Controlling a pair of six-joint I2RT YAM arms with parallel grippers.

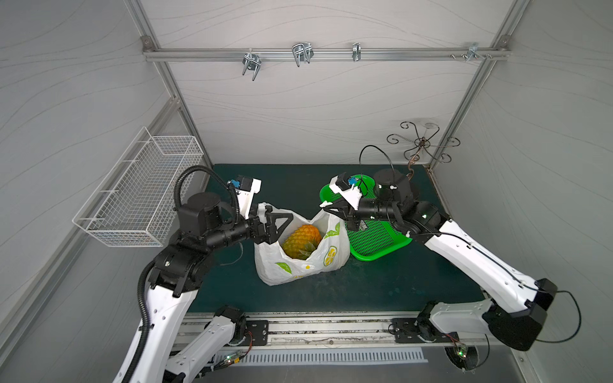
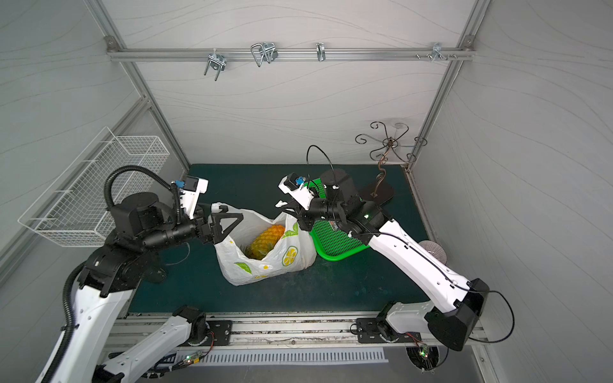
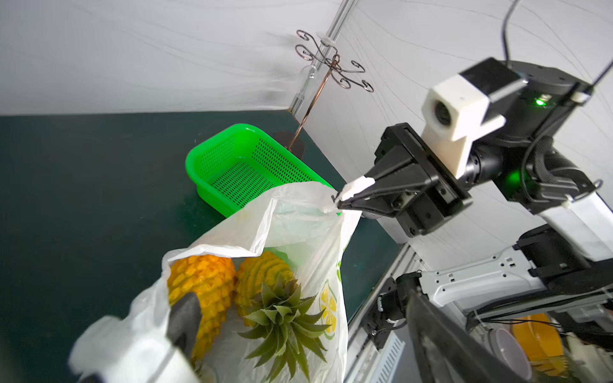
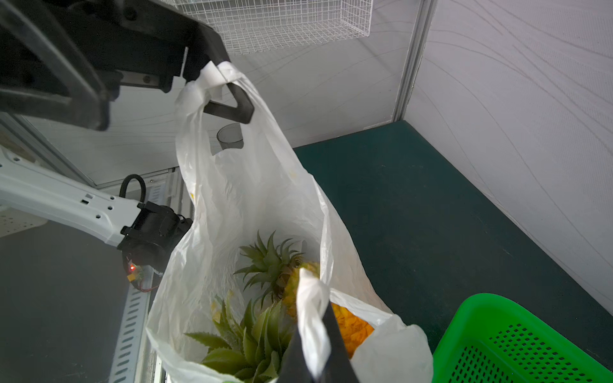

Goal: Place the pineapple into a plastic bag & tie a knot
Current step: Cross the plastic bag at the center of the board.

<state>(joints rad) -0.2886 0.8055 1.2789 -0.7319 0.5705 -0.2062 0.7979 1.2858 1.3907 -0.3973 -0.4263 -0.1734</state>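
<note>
The plastic bag stands open on the dark green mat, white with leaf and lemon prints. Two pineapples lie inside it; the wrist views show two yellow fruit bodies and green crowns. My left gripper is open at the bag's left rim, and one loop handle hangs over its far finger. My right gripper is shut on the other handle, which it holds up as a twisted strip. The handles are apart, and no knot is tied yet.
A green perforated tray lies right of the bag, under the right arm. A white wire basket hangs on the left wall. A curly metal hook stand stands in the back right corner. Hooks hang from the rail above.
</note>
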